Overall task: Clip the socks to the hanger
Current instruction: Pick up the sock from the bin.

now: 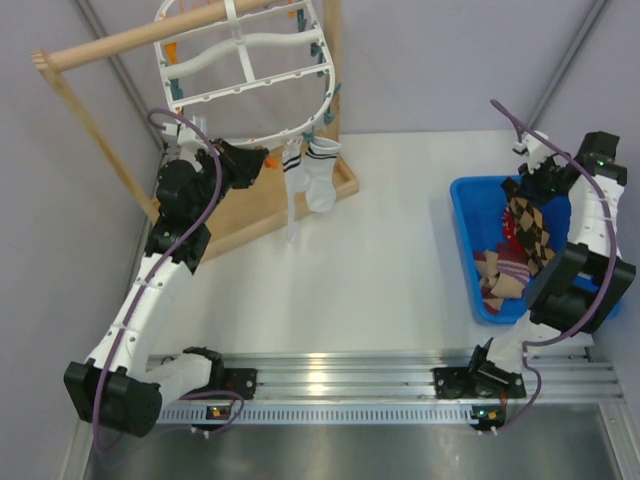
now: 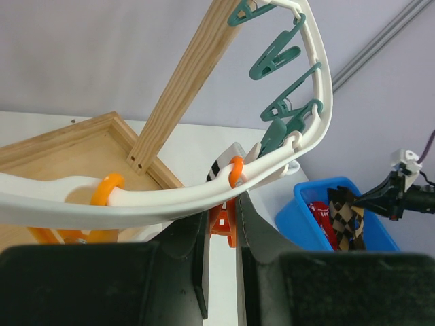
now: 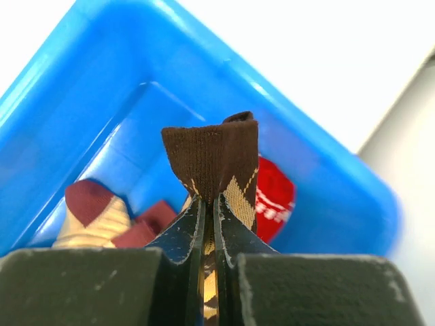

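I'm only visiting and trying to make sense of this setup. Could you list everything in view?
hanger: one, white, hanging far left
teal clips: several, along the hanger's rim
orange clips: several, on the same rim
white socks: two, dark bands, clipped under the hanger
diamond-patterned sock: one, brown and tan, held over the bin
red sock: one, in the bin
striped socks: a few, tan and maroon, in the bin
bin: one, blue, on the table's right side
wooden rack: one, pale wood, far left
table: one, white
left gripper: black, shut on an orange clip
right gripper: black, shut on the diamond-patterned sock
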Controlling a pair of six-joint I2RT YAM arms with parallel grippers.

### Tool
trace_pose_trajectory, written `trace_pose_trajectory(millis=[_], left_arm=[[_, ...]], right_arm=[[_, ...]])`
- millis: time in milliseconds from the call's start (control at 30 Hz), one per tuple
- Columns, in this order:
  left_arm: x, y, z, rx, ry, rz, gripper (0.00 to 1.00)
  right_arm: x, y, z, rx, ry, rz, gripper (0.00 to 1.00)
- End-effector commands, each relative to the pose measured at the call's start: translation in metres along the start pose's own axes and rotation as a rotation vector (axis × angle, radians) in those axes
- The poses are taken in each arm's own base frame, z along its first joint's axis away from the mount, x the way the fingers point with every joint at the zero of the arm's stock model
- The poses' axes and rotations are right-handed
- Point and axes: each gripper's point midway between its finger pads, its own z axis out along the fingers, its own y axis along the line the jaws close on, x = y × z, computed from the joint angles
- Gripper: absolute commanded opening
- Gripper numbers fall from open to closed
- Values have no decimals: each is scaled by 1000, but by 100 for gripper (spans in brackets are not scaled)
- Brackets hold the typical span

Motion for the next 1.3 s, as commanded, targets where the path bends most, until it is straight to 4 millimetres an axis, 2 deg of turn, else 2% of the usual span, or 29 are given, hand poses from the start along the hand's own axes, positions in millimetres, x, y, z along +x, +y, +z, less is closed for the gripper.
trace_pose_trajectory(millis=[0,133,233,333,367,433,533,667,733,867,1067,1100,1133,1200,1233,1267], left_arm=[[17,0,-5,11,67,-14,0],[18,0,-5,9,72,-23,0],[19,0,-5,9,72,-23,0],[19,0,-6,7,73,-25,0],[19,1,-6,6,74,-25,0],[20,2,-6,4,75,-24,0],[20,3,-5,-2,77,-17,0],[21,4,-4,-6,82,-17,0],[22,5,-3,-6,85,-21,0],[21,5,-4,-10,81,-11,0],[23,6,-5,-12,86,-13,0],[23,6,-5,-12,86,-13,0],[22,5,-5,-10,84,-12,0],[23,6,-6,-11,85,-11,0],[23,6,-6,-12,84,-11,0],[22,5,-6,-10,84,-9,0]], right_arm=[[-30,7,-32,-22,-88,-1,0],[-27,12,-34,-46,-77,-17,0],[-13,23,-21,-109,-35,12,0],[3,40,1,-155,19,24,0],[17,44,16,-142,50,31,0],[28,56,39,-148,63,6,0],[41,69,62,-170,88,43,0],[55,67,95,-168,111,101,0],[58,67,103,-168,115,118,0],[59,64,109,-165,121,161,23],[52,56,106,-140,119,179,34],[51,56,105,-139,116,179,32],[49,55,103,-139,112,175,18],[47,54,102,-137,107,177,5],[46,54,100,-137,107,182,0],[45,54,100,-138,108,186,0]])
